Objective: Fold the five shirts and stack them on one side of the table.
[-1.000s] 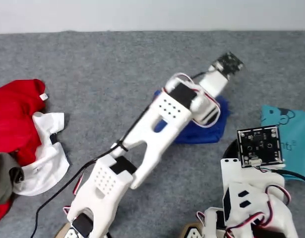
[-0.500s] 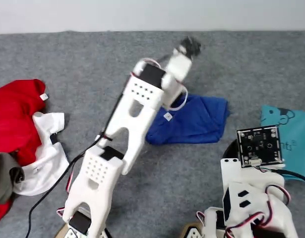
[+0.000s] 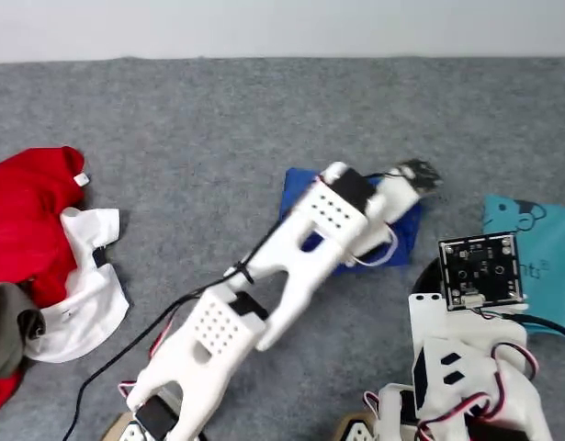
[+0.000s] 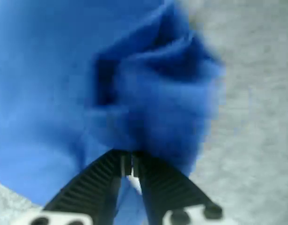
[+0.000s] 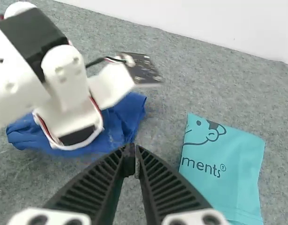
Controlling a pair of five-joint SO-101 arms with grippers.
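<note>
A blue shirt [image 3: 406, 234] lies folded at the table's centre right, seen too in the right wrist view [image 5: 127, 117]. My left arm stretches across it. My left gripper [image 4: 129, 168] is shut, its tips against bunched blue cloth [image 4: 153, 108] near the middle of the shirt's near edge; I cannot see cloth pinched between them. A folded teal shirt [image 3: 539, 248] [image 5: 223, 168] lies at the right edge. Red [image 3: 29, 220], white [image 3: 80, 294] and grey [image 3: 6, 331] shirts lie crumpled at the left. My right gripper [image 5: 129, 161] is shut on nothing, above the carpet near the blue shirt.
The table is covered in grey carpet [image 3: 190, 138], with a white wall along its far edge. The right arm's base and camera board [image 3: 480, 271] stand at the front right, between the blue and teal shirts.
My left arm came down onto the near side of the blue shirt. The right arm has kept still.
</note>
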